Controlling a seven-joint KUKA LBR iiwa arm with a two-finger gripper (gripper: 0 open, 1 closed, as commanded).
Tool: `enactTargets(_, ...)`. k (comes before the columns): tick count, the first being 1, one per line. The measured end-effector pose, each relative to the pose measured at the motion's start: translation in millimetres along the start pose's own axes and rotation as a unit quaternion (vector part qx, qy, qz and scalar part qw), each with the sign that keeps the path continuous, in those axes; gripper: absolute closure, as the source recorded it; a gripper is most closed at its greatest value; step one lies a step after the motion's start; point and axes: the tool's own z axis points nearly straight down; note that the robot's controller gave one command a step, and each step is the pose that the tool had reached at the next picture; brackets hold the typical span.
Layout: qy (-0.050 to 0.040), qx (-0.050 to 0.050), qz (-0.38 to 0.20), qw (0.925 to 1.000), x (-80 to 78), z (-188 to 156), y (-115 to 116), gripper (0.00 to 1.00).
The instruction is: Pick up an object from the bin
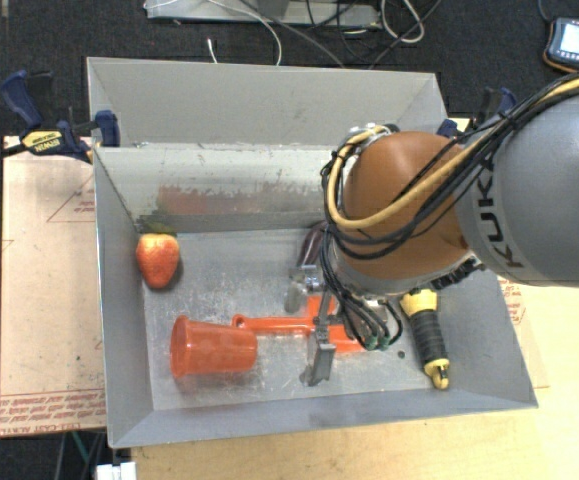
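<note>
Hanging low over the floor of the grey metal bin [259, 268], I am the two-finger gripper [309, 326] near its middle. My fingers stand open, one at 12 o'clock and the other at 6 o'clock of the thin handle of a flat orange plastic tool [269, 324]. That handle runs between them along the 9-to-3 line. I cannot tell whether either finger touches it, and I have nothing clamped. The tool's broader end lies partly under my wrist at 3 o'clock. At my 9 o'clock an orange plastic cup [212, 346] lies on its side, just beside the handle's far tip. A red-and-yellow apple [157, 259] rests at 10 o'clock by the wall. A black-and-yellow-handled screwdriver [429, 340] lies at 3 o'clock.
</note>
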Motion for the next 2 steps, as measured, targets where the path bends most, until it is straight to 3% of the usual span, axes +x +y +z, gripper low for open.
enactTargets(1, -0.0040, 0.000, 0.002, 1.0000, -2.0, -3.4, -0.8, 0.00)
enactTargets(2, -0.0057, -0.002, 0.086, 0.9963, -67.9, 124.0, -34.5, 0.00)
